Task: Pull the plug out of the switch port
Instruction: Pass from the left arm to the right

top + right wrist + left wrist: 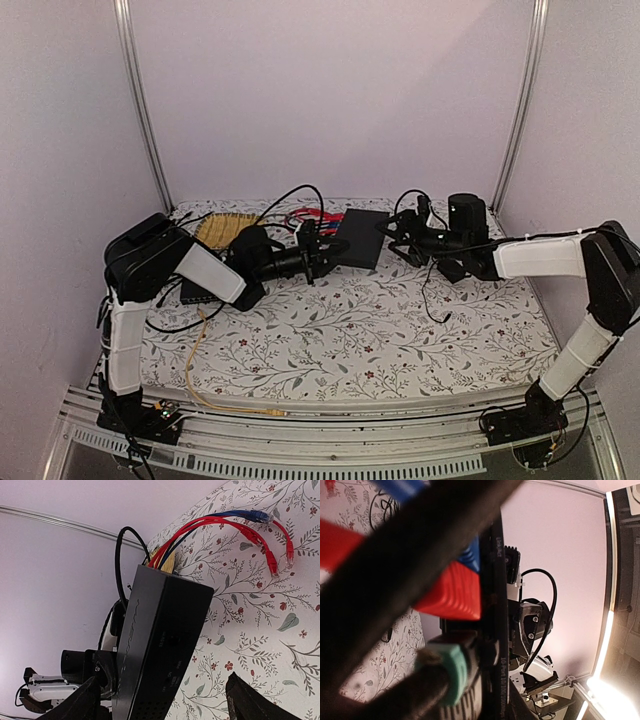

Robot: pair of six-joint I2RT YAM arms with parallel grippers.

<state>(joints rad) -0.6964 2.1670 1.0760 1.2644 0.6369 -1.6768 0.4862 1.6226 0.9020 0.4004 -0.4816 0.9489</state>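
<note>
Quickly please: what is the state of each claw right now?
Left claw: close at the plugs of the switch; grip cannot be told.
Right claw: open, one finger on each side of the switch, holding nothing.

We've got a floral cloth (350, 335) over the table. Back left there's a tan woven mat (220, 228). A dark grey box (198, 291) sits near, in front of it, and its yellow cable (195, 370) trails to the near rail (330, 425).

Both white-and-black arms (205, 265) extend inward. Left black two-finger gripper (318, 252): jaws narrowly set. Right black two-finger gripper (395, 238): jaws spread wide.
</note>
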